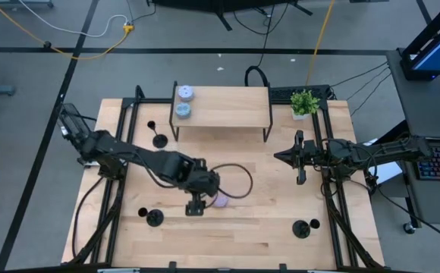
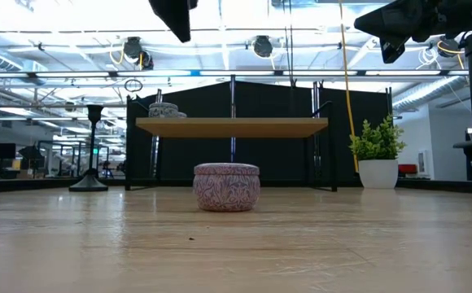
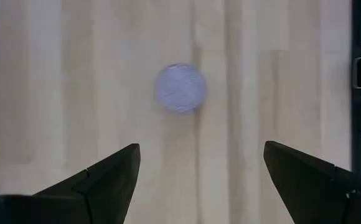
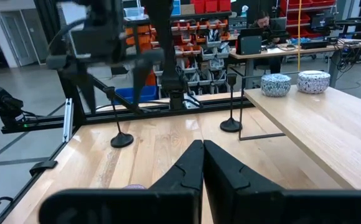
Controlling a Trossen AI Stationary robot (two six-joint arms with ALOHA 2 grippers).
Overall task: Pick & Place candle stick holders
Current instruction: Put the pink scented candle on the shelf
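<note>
Three black candle stick holders stand upright on their disc bases on the table: one left of the shelf [image 1: 160, 139], one near the front left [image 1: 154, 218], one near the front right [image 1: 302, 227]. Two show in the right wrist view [image 4: 231, 124] [image 4: 121, 140], and one in the low view [image 2: 92, 146]. My left gripper [image 1: 196, 206] hangs open above the table, near a purple tin [image 3: 180, 88], touching nothing. My right gripper [image 1: 281, 157] is shut and empty, held above the table right of centre.
A purple tin [image 1: 220, 201] sits on the table at mid-front. A wooden shelf [image 1: 224, 106] on black legs at the far centre carries two tins [image 1: 183, 92] [image 1: 183, 111]. A potted plant [image 1: 304, 102] stands at the far right. Black rails run along both table sides.
</note>
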